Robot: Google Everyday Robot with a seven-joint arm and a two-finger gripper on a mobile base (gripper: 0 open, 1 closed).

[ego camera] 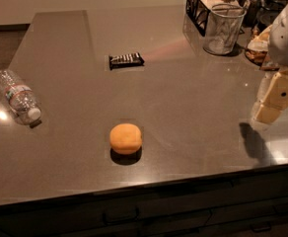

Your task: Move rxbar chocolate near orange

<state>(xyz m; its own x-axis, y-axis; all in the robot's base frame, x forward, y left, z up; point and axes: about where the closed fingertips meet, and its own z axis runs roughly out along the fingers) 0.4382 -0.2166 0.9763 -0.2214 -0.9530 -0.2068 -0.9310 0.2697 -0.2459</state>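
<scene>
The rxbar chocolate (126,60), a flat black bar with white lettering, lies on the grey countertop toward the back middle. The orange (126,138) sits nearer the front edge, almost straight in front of the bar and well apart from it. My gripper (268,110) hangs over the counter's right side, far to the right of both, with cream-coloured fingers pointing down and a shadow below it. It holds nothing that I can see.
A clear plastic water bottle (17,97) lies on its side at the left. A wire mesh cup (224,28), a black wire rack (201,5) and bowls of snacks (257,46) stand at the back right. The counter's front edge (144,184) runs across the bottom.
</scene>
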